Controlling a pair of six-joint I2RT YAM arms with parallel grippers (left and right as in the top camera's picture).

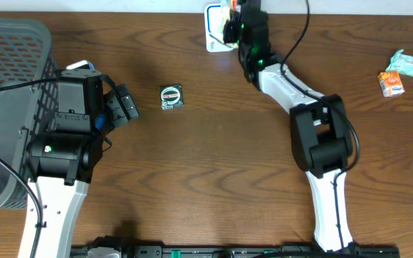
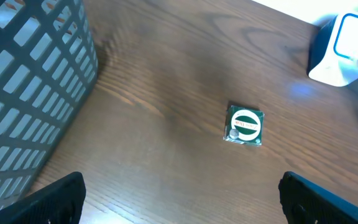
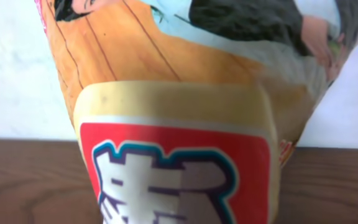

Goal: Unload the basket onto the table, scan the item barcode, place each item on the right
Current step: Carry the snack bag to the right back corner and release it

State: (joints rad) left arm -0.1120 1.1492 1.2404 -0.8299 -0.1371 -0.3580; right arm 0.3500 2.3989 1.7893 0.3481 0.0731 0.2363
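Wide-spread and empty, the left jaws hung low over the desk (image 1: 214, 179) on a folded left arm (image 1: 63, 143) beside the grey basket (image 1: 6, 86), pointing at a small green-and-white packet (image 1: 171, 96) that lay flat just ahead, apart from them. Farther back, the right arm (image 1: 321, 136) stretched long toward the desk's far edge, and the right jaws were pinched tight on an orange-and-red snack packet (image 3: 179, 155) held up at the white-and-blue scanner (image 1: 215, 29). Only the right wrist view showed that packet's printing, filling the frame, and only the overhead view showed loose snack packets (image 1: 396, 75) at far right.
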